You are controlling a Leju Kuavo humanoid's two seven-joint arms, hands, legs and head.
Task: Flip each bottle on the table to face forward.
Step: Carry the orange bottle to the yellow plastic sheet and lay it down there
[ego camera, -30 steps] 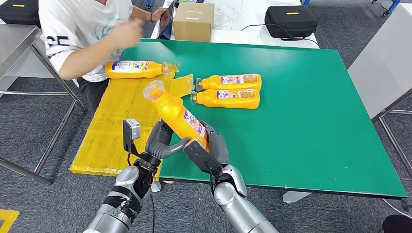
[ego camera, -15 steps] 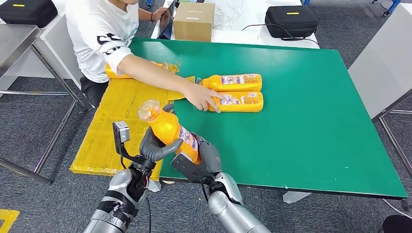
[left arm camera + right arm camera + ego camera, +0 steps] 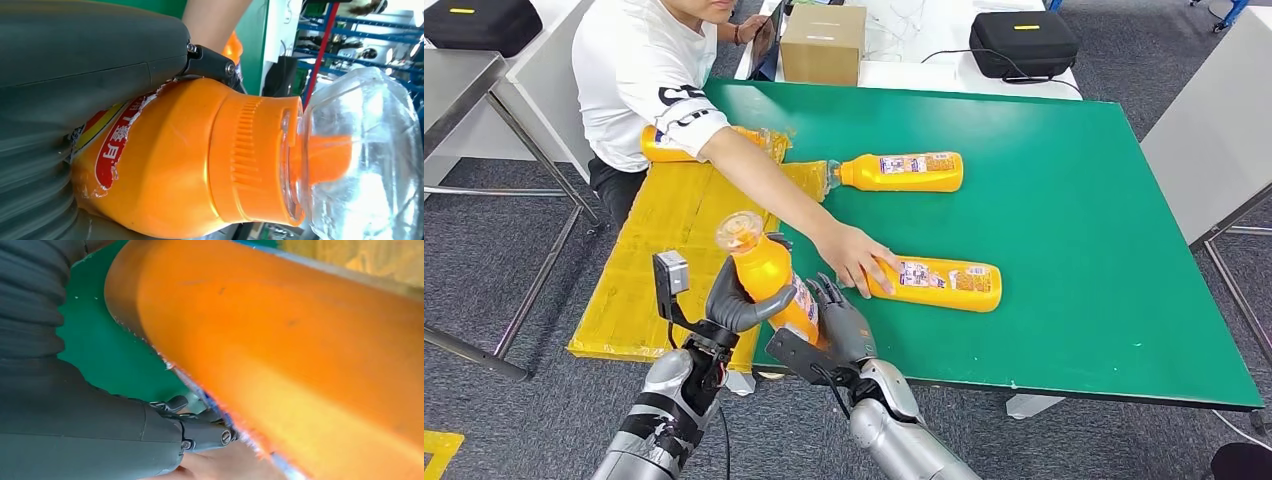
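Both hands [image 3: 789, 310] around tilted bottle [image 3: 769, 275] over table's near edge [image 3: 984, 385]

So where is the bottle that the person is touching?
In the head view, that bottle lies on the green table, just right of the robot's right hand.

Bright even indoor light, soft shadows, head view sharp, wrist views close and blurred
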